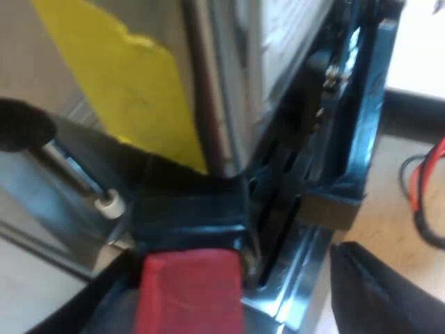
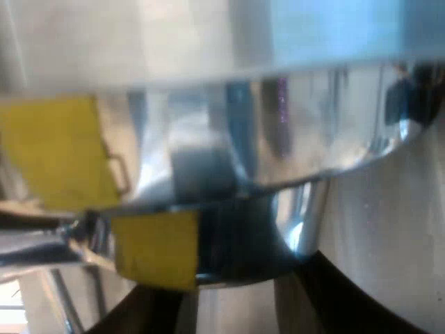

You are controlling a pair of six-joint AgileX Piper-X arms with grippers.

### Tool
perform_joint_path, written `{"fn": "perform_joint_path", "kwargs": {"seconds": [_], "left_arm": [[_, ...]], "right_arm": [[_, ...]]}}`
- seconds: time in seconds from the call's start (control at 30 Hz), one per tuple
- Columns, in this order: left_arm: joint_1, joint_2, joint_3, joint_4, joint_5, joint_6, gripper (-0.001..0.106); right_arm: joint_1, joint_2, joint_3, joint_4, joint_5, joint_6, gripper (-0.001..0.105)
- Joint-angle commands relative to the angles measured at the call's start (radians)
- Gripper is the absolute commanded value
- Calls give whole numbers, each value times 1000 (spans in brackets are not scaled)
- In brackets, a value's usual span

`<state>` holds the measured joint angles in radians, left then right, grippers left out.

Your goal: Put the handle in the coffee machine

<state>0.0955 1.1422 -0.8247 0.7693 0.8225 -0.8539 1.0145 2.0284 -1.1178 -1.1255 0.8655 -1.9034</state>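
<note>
L hand [image 1: 222, 278] released, fingers [image 1: 379, 296] astride red-ended handle [image 1: 188, 296] at espresso machine [image 1: 229, 83] front — R hand [image 2: 222, 296] released too, by its chrome.

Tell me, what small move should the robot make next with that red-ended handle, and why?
Probably a gentle push of the handle up into the espresso machine. Its red end sits right at the machine's metal front, near the yellow sticker, so it looks nearly in place. Whether it is fully seated is hidden.
</note>
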Motion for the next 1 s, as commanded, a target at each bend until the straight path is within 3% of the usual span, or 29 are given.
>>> {"fn": "perform_joint_path", "kwargs": {"seconds": [0.03,0.4,0.57,0.7,1.0], "left_arm": [[-2,-17,-13,-40,-26,7,57],[104,-17,-13,-86,-18,-2,57],[162,-17,-15,-70,119,-17,57],[176,-17,-50,-8,170,-21,57],[176,-17,-118,13,162,-34,57]], "right_arm": [[-13,-56,-35,-158,50,-4,29],[-13,-56,-35,-158,50,-4,29],[-13,-56,-35,-158,50,-4,29],[-13,-56,-35,-158,50,-4,29],[-13,-56,-35,-188,50,-1,29]]}}
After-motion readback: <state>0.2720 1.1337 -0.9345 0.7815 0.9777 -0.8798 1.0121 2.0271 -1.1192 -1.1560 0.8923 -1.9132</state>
